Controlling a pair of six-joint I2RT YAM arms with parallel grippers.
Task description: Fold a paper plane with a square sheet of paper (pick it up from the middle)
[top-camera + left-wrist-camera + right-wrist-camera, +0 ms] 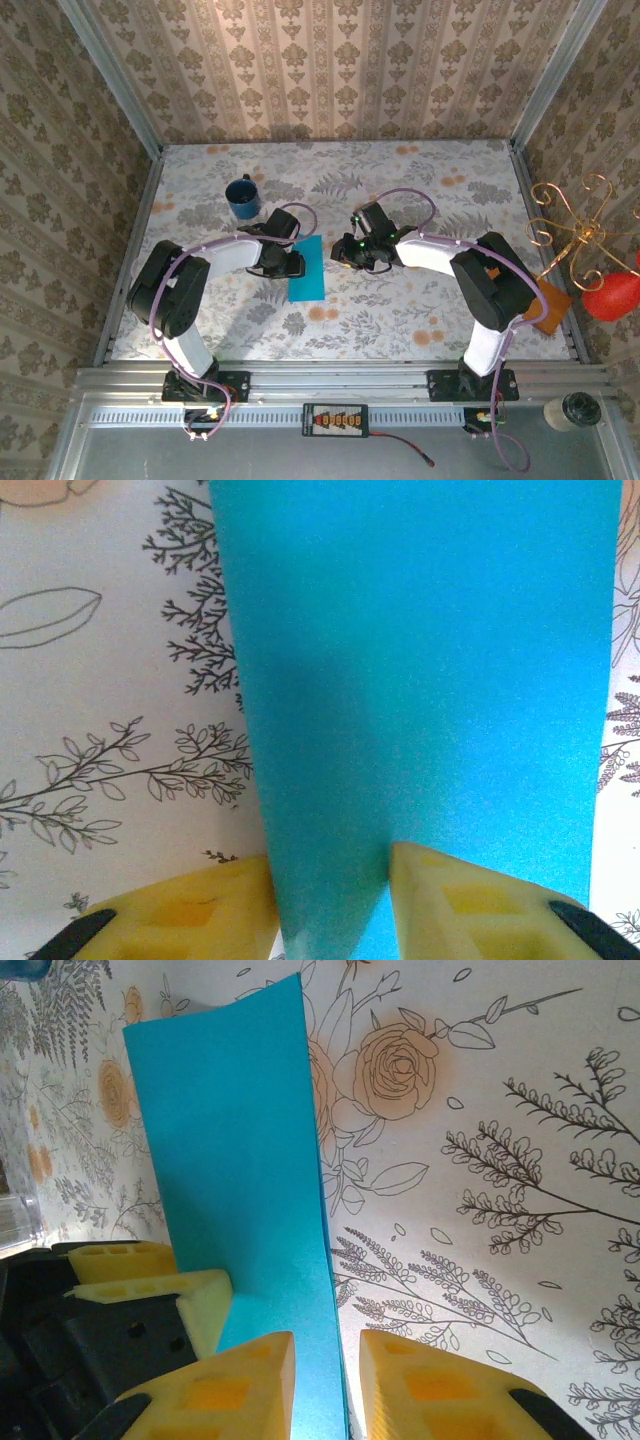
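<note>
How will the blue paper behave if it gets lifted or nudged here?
Probably floppy: the square sheet of paper looks thin, one flap raised off the table. Likely very light, so a nudge may slide it whole. It seems to crease easily, showing as a narrow rectangle from above.

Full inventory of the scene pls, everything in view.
paper sheet: 1, turquoise, folded narrow, table centre between the grippers
mug: 1, dark blue, far left of the paper
board: 1, orange-brown, right table edge
wire ornament: 1, gold, beyond the right edge
red round thing: 1, red, beside the ornament
roll: 1, pale, near right corner
connector box: 1, black, front rail
table: 1, floral cloth
left gripper: 1, yellow fingers, straddling the paper
right gripper: 1, yellow fingers, at the paper's edge
</note>
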